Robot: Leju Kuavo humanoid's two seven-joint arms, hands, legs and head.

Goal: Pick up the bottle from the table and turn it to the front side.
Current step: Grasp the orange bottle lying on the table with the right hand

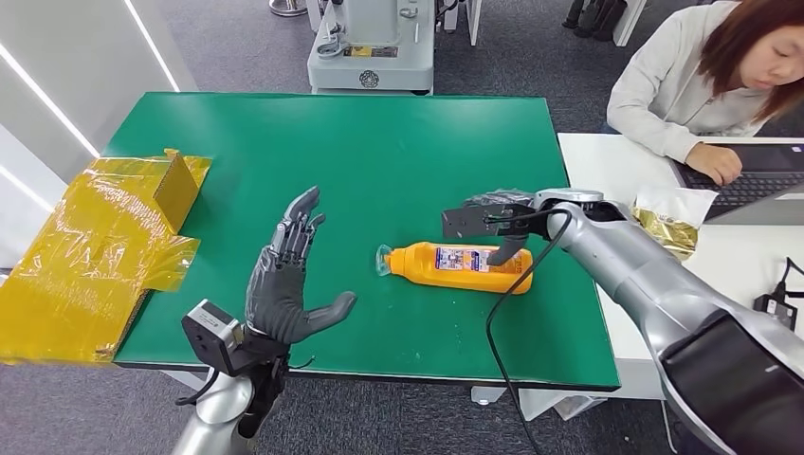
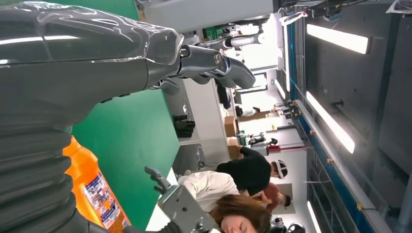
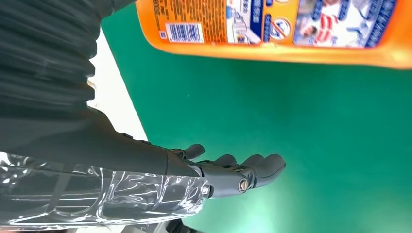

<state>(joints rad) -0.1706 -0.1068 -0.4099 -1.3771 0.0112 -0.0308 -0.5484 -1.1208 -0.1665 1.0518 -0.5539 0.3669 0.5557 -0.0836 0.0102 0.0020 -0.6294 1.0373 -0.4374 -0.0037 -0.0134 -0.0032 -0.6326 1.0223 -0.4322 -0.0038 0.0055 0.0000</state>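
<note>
An orange bottle point(image 1: 460, 266) lies on its side on the green table point(image 1: 379, 152), cap to the left, its printed label facing up. My right hand point(image 1: 498, 223) hovers over the bottle's far side near its base, fingers apart and holding nothing. One dark digit reaches down to the bottle's top edge. In the right wrist view the fingers point(image 3: 252, 167) stand off the green surface, apart from the bottle point(image 3: 272, 29). My left hand point(image 1: 289, 280) is raised left of the bottle, palm toward it, fingers spread and empty. The left wrist view shows the bottle point(image 2: 94, 189) beyond that hand point(image 2: 121, 58).
A yellow tape-wrapped cardboard box point(image 1: 104, 246) lies on the table's left edge. A person point(image 1: 706, 76) works at a laptop point(image 1: 758, 175) on the white table to the right, beside a gold packet point(image 1: 673, 218). A grey machine base point(image 1: 372, 47) stands behind the table.
</note>
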